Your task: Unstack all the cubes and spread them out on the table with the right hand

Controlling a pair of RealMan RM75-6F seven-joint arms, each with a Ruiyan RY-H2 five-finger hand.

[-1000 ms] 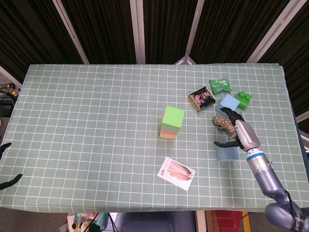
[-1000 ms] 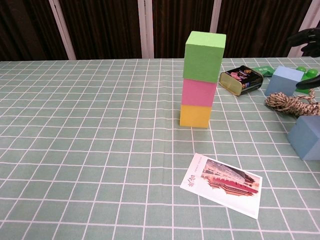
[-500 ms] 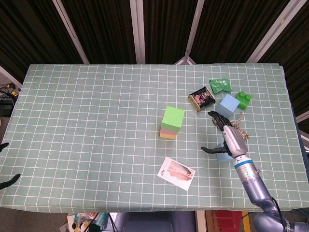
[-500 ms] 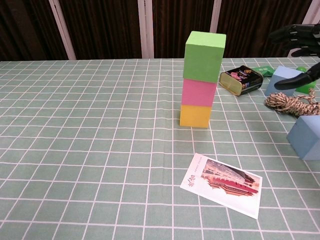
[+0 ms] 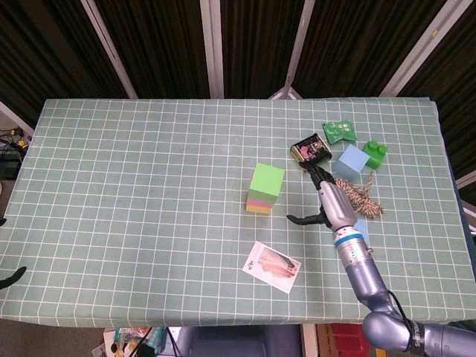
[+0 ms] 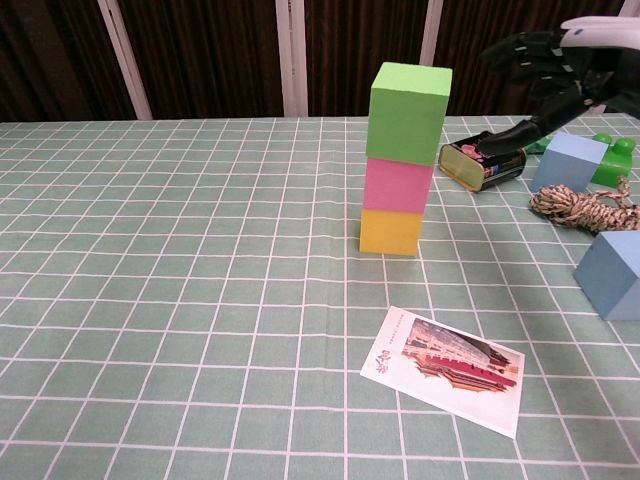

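Green checked tablecloth [image 5: 149,186] at centre frame: the black right hand [image 5: 321,199], fingers spread and empty, hovers right of the upright green-pink-yellow foam cube stack [image 6: 405,160].

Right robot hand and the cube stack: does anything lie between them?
No. In the head view only bare checked tablecloth separates the right robot hand from the cube stack. The chest view agrees.

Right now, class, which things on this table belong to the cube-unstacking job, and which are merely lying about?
Belong to the job:
green cube on top
pink cube in the middle
yellow cube at the bottom
right hand, open

Lying about:
two blue cubes
tin
rope coil
postcard
green brick
green packet
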